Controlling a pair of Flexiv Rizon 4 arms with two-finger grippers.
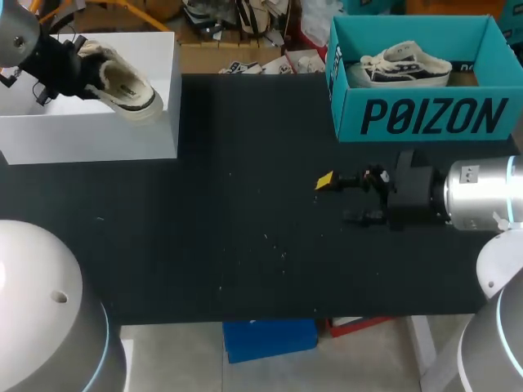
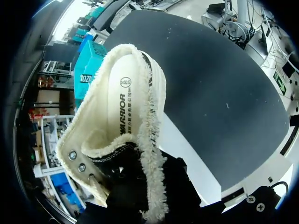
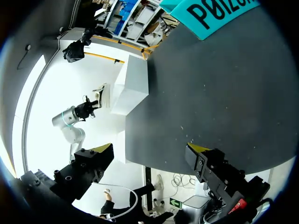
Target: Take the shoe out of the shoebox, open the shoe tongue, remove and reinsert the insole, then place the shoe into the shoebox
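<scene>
One shoe (image 1: 127, 88) and a second shoe (image 1: 406, 64), one white box (image 1: 90, 135) and one teal shoebox (image 1: 425, 118).

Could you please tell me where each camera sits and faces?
Head view: above and behind the robot, looking down on the table; both arms show, left gripper and right gripper.
Left wrist view: on the left wrist, looking into the held shoe; only dark gripper parts show.
Right wrist view: on the right wrist, looking across the table to the white box; its open fingers show.
Head and right wrist views share shoe and white box.
</scene>
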